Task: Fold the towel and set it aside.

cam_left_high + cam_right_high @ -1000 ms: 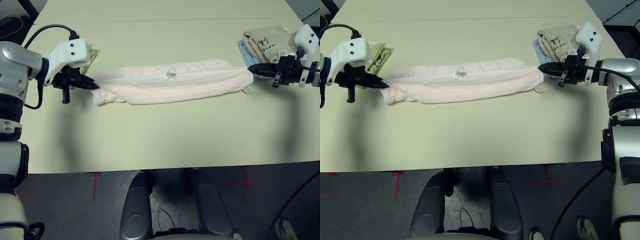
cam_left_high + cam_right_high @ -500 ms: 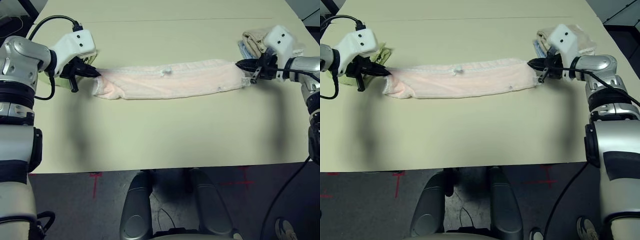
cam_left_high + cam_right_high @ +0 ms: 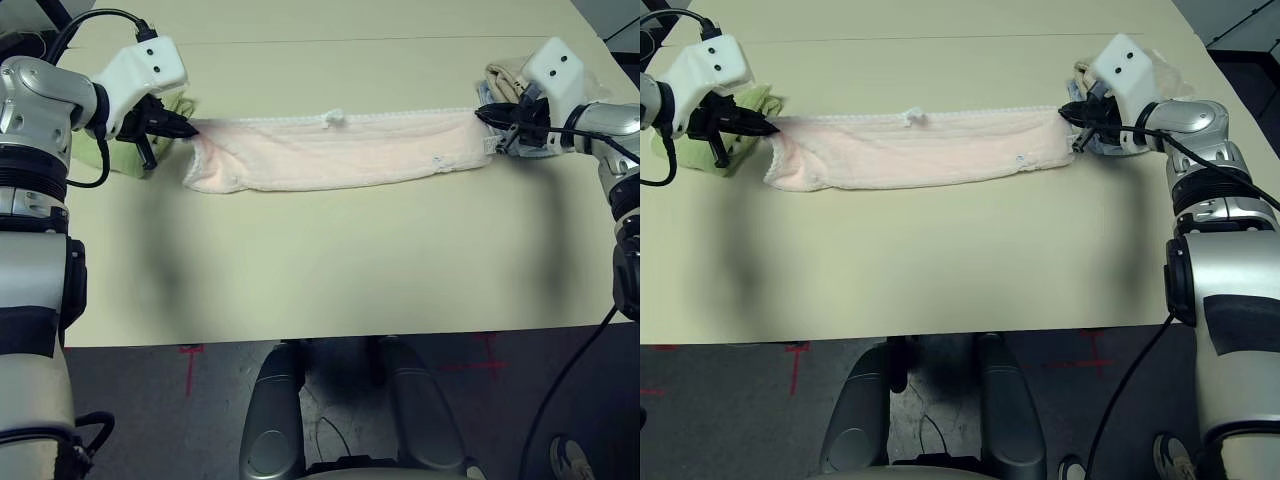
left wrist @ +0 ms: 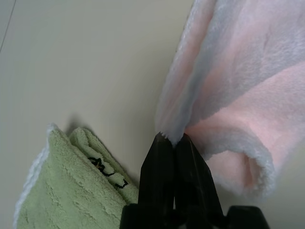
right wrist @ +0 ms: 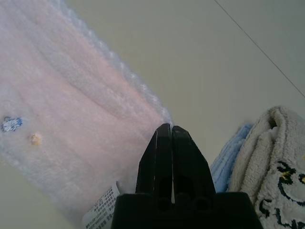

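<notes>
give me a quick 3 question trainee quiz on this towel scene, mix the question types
1. True or false: the pink towel lies stretched in a long band between the left gripper and the right gripper.
2. What lies right beside the left gripper, apart from the pink towel?
A. a green towel
B. a red cup
C. a book
3. Fill in: by the right gripper, a beige towel sits on a light ____ one.

Key: 1 true; 2 A; 3 blue

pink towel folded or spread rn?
Folded into a long band: the towel lies doubled, held at its ends by left gripper and right gripper.
</notes>
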Available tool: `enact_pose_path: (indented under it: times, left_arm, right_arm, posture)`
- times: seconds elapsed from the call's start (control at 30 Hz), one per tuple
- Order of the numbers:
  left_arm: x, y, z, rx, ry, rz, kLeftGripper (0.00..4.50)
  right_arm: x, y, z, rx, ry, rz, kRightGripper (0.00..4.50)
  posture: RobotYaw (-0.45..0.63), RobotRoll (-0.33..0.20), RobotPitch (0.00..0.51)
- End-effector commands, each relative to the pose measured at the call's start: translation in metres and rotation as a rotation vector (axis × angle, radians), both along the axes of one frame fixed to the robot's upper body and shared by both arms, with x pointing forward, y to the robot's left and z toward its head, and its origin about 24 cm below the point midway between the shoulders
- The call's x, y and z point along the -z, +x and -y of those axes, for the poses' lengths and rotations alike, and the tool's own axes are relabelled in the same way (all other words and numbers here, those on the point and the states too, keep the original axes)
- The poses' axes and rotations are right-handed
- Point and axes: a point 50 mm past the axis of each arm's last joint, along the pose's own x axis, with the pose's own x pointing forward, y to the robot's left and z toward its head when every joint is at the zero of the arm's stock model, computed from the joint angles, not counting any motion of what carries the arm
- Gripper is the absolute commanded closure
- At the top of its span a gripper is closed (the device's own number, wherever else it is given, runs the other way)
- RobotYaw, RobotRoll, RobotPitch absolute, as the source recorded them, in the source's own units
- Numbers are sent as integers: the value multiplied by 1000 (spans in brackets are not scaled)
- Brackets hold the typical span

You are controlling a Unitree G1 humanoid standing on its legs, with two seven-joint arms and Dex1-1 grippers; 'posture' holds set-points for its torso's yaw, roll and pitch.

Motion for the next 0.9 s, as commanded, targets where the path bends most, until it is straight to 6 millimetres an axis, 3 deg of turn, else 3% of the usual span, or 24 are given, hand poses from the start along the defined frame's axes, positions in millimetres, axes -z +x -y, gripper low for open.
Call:
enact_pose_path:
  times: [0.03,0.47,0.57,0.9]
  left_arm:
    - [6,2,-3,-26,10,-18,4459]
    - [18,7,2,-37,36,-37,4459]
    - [20,8,1,-49,49,-22,3809]
    - [4,8,2,-55,22,86,0]
  right_arm:
    - [-2,3,-3,36,-15,5,4500]
    - [11,7,-12,30,-80,-51,4500]
    - [12,6,-11,21,-66,-56,3730]
    - [1,1,3,37,119,20,32]
  posture:
    - [37,0,309]
    - [44,0,316]
    - [44,0,313]
    - [39,0,305]
